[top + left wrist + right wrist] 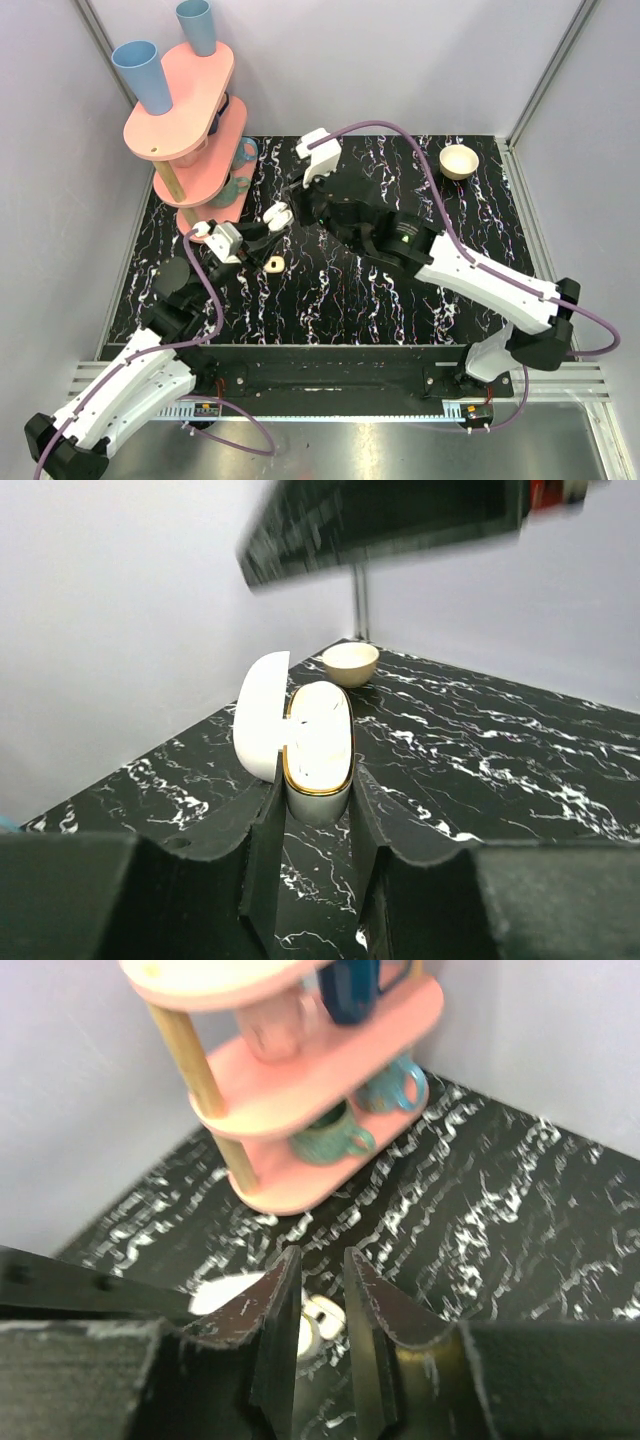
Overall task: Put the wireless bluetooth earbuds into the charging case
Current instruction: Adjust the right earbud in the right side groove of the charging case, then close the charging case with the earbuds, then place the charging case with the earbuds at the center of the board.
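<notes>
Earbuds hard to spot: white bits (318,1322) low in slit of right gripper (317,1255), maybe a bud, maybe case below. Charging case (318,745) clamped in left gripper (318,785), off table, lid (262,715) swung open leftward, long axis along fingers. Right gripper nearer, poised just above. Right jaws a narrow slit apart; gripping anything? Cannot tell.
</notes>
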You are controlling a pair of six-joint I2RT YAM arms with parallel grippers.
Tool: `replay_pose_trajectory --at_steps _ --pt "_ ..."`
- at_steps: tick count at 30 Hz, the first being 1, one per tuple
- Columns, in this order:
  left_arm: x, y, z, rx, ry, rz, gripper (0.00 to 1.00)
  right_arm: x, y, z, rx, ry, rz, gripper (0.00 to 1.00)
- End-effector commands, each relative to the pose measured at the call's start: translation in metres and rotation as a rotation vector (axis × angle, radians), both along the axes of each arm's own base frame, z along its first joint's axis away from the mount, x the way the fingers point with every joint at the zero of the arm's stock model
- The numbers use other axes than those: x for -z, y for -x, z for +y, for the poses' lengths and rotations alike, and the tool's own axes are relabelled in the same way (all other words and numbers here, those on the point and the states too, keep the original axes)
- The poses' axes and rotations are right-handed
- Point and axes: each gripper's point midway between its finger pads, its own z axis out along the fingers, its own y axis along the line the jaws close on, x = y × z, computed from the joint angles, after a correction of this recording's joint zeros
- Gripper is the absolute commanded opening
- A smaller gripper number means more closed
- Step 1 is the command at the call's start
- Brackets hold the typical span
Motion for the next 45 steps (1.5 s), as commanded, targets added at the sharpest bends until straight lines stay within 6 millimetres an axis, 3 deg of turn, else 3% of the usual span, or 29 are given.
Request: replay_pose_trajectory --at_steps 1,6,16,29,32,34,38,39,42,43,45 --pt "-0.016 0.015 -0.018 0.127 -0.024 -0.097 0.0 -0.041 0.009 0.007 -0.064 -0.155 -0.048 0.32" --pt "-0.009 0.022 -0.03 0.201 -0.078 -0.11 0.0 -0.036 0.009 0.013 -0.108 -0.147 -0.026 0.33" --pt "-0.027 0.045 -0.038 0.296 -0.062 -0.236 0.0 0.009 -0.004 0.017 -0.112 -0.065 0.085 0.33" --pt "-0.024 0.018 -0.037 0.197 -0.06 -0.186 0.0 0.041 0.016 0.006 -0.149 -0.022 0.199 0.31" --pt "-0.021 0.011 -0.039 0.184 -0.054 -0.139 0.0 0.036 0.008 -0.008 -0.074 -0.016 0.16 0.34" --pt "-0.01 0.002 -0.044 0.181 -0.061 -0.064 0.0 0.026 -0.009 -0.03 0.053 -0.003 0.089 0.37" --pt "0.027 -0.009 -0.061 0.223 -0.05 0.148 0.0 0.026 -0.053 -0.086 0.312 0.003 0.057 0.42" --pt "0.036 -0.011 -0.064 0.232 -0.04 0.193 0.0 0.026 -0.068 -0.109 0.357 -0.023 0.074 0.43" --pt "0.069 -0.023 -0.079 0.248 0.009 0.384 0.0 0.04 -0.08 -0.142 0.415 -0.08 0.132 0.45" --pt "0.09 -0.028 -0.086 0.258 -0.006 0.463 0.0 0.055 -0.079 -0.146 0.422 -0.066 0.158 0.45" --pt "0.097 -0.029 -0.097 0.304 0.044 0.535 0.0 0.06 -0.075 -0.155 0.426 -0.073 0.172 0.45"
